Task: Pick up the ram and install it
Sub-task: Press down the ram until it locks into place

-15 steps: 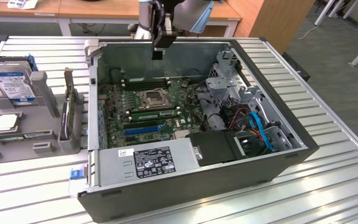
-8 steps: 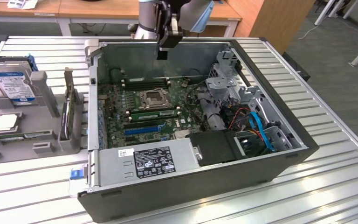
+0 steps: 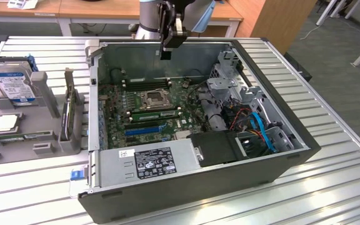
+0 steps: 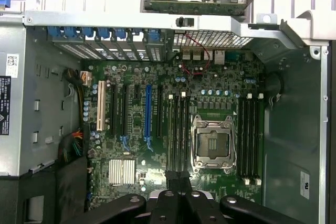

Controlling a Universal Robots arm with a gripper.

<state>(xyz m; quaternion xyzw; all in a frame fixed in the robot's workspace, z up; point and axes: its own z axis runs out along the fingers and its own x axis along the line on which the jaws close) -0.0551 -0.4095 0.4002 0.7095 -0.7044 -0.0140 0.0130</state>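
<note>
The ram (image 3: 25, 136) is a thin green stick lying flat in the front of a grey holder (image 3: 48, 145), at the exterior view's left, outside the computer case (image 3: 186, 187). My gripper (image 3: 165, 55) hangs high over the far part of the open case, well away from the ram. Its fingers (image 4: 172, 195) are pressed together with nothing between them. Below them lies the green motherboard (image 4: 157, 166) with its CPU socket (image 4: 212, 142) and black memory slots (image 4: 178, 129) on either side of it.
The grey holder also carries a hard drive (image 3: 11, 84), a CPU chip (image 3: 5, 123) and an upright expansion card (image 3: 71, 112). A bright-blue slot (image 4: 148, 109), a power supply (image 3: 155, 161) and drive cages with cables (image 3: 243, 108) fill the case. The slatted metal table (image 3: 330, 187) surrounds it.
</note>
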